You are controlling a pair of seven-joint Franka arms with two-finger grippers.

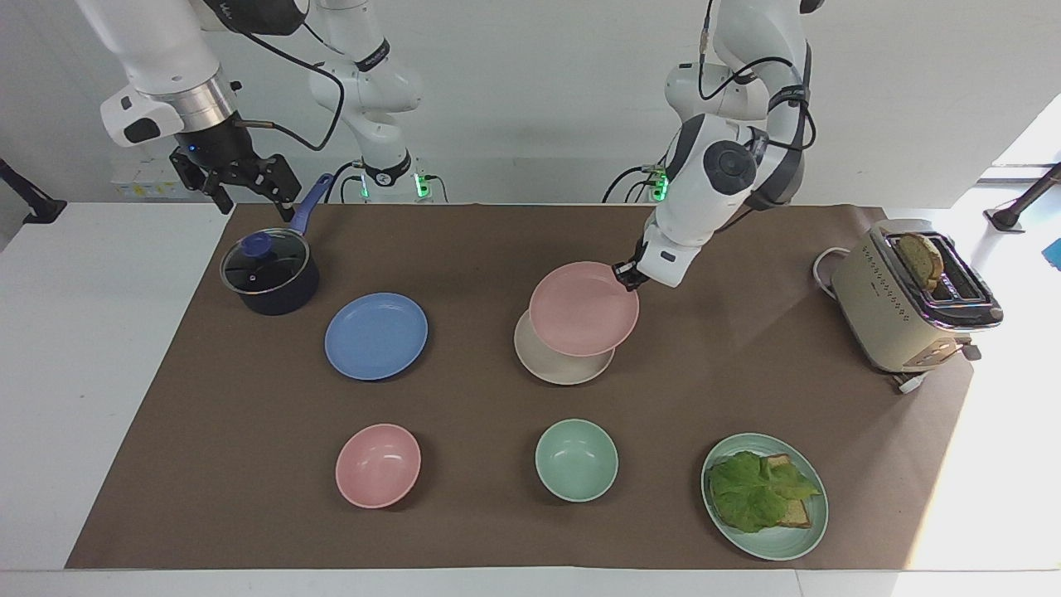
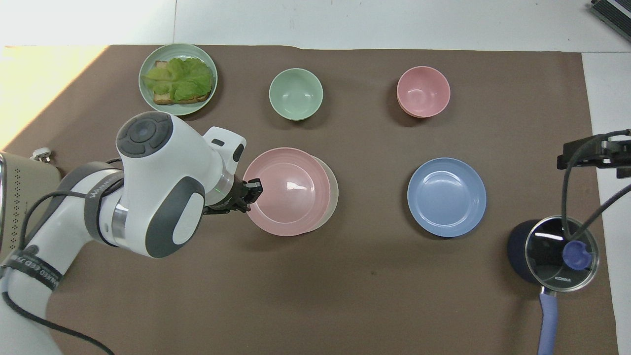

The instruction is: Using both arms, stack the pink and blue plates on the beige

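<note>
Pink plate (image 1: 583, 308) held in the air over the beige plate (image 1: 547, 365), not yet squared to it: in the facing view the pink one covers most of the beige, which shows as a crescent on its side away from the robots, so by my reading it is offset and needs a short correction before lowering. Whether the two touch I cannot tell; the pink plate looks raised and slightly tilted. Left gripper (image 1: 623, 274) pinches the pink plate's rim on the edge toward the left arm's end of the table, fingers (image 2: 252, 188) closed narrow on that thin lip. An edge grip makes sense here, as a flat plate offers nothing else to take hold of, and it leaves the plate's underside free to settle on the beige. Blue plate (image 1: 376, 336) lies flat on the table's brown mat (image 1: 464, 249), well apart from the stack, toward the right arm's end, untouched. Right gripper (image 1: 240, 184) waits in the air over the table edge, near the lidded saucepan (image 1: 269, 272), fingers spread wide and holding nothing, likely kept for the blue plate.
</note>
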